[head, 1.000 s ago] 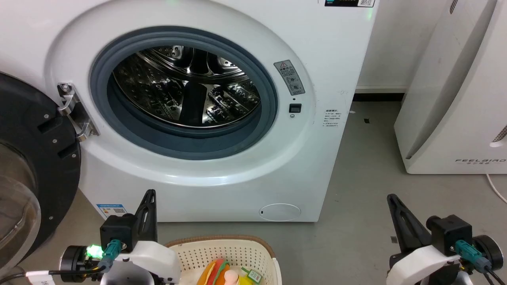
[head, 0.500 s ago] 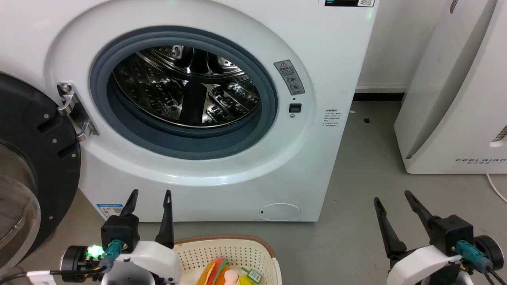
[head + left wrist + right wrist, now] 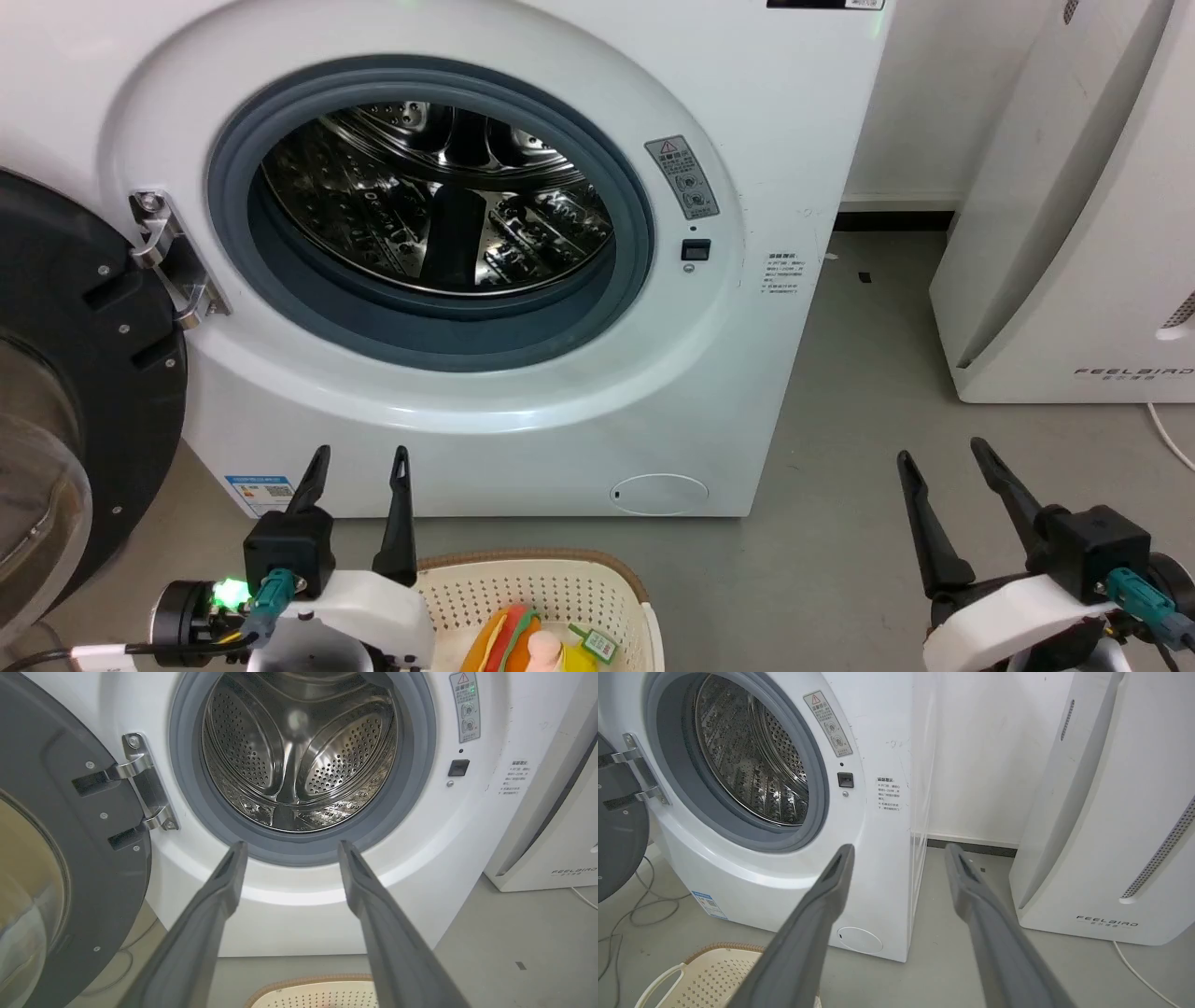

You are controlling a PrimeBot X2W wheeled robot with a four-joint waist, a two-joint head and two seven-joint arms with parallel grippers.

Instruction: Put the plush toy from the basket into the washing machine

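Inside the basket (image 3: 560,597) lies the plush toy (image 3: 521,649), while left end effector (image 3: 360,455) and right end effector (image 3: 941,451) both gape, empty.

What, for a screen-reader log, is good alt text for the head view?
Open white washing machine, steel drum empty, door swung left. Below, the plush toy lies in the basket beside the open left gripper; right gripper open too.
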